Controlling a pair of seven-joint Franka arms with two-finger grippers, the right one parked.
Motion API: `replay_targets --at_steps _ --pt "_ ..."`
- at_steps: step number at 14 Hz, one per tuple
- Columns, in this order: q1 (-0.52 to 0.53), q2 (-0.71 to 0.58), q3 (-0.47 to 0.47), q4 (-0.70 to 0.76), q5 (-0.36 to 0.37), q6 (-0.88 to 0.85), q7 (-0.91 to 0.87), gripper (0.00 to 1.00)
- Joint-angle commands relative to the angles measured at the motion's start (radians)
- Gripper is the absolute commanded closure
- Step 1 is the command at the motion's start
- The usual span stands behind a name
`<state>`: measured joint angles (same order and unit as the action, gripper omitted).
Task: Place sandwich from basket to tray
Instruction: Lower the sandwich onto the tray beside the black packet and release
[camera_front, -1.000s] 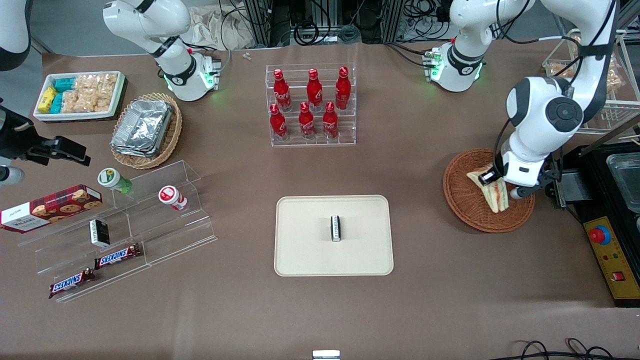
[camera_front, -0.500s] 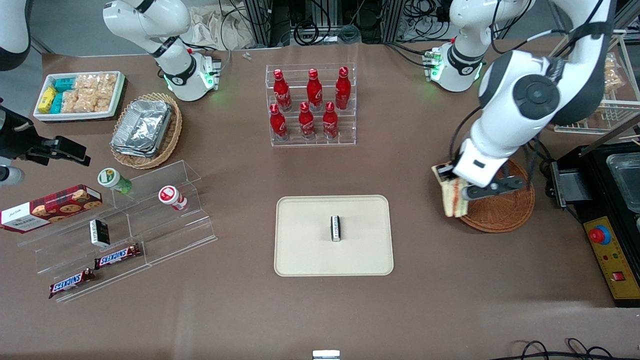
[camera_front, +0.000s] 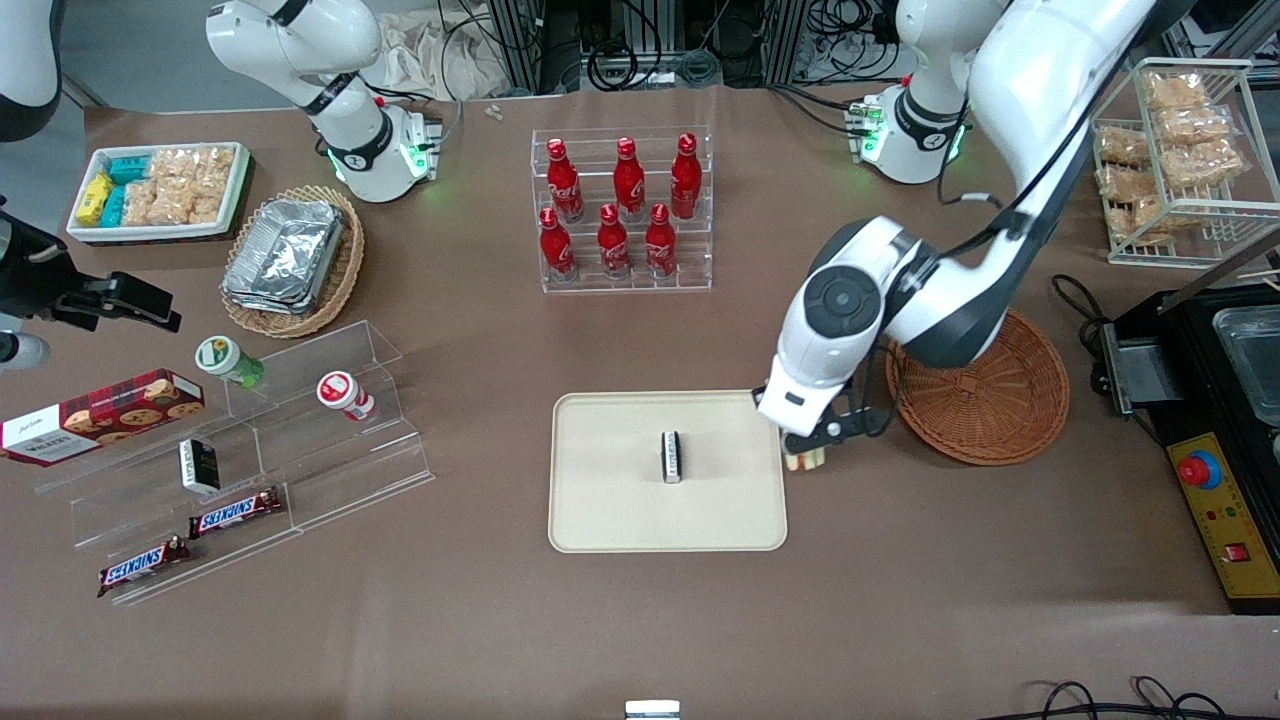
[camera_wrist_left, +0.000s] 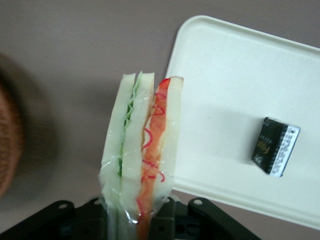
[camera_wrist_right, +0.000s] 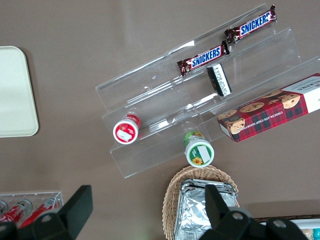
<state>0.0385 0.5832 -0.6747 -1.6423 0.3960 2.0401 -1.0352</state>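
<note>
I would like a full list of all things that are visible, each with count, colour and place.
sandwich: 1, white bread with red and green filling, held at the tray's edge nearest the basket
basket: 1, reddish-brown, holds nothing
tray: 1, cream, table centre
small packet: 1, black and white, on the tray
cola bottles: 6, red, in a clear rack
foil containers: silver stack, in a tan basket
Snickers bars: 2, brown, on clear steps
cookie box: 1, red tartan
wire rack: 1, white, holds snack bags
tool: left arm's, shut on the sandwich
</note>
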Motion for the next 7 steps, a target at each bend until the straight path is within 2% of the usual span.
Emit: replay_targets --at_steps 1,4,7 --pt "-0.005 0.133 0.001 0.085 0.056 0.098 -0.010 1.00" --pt "-0.005 0.230 0.014 0.087 0.139 0.199 0.036 1.00" --pt "-0.008 0.288 0.014 0.116 0.167 0.232 0.093 1.00"
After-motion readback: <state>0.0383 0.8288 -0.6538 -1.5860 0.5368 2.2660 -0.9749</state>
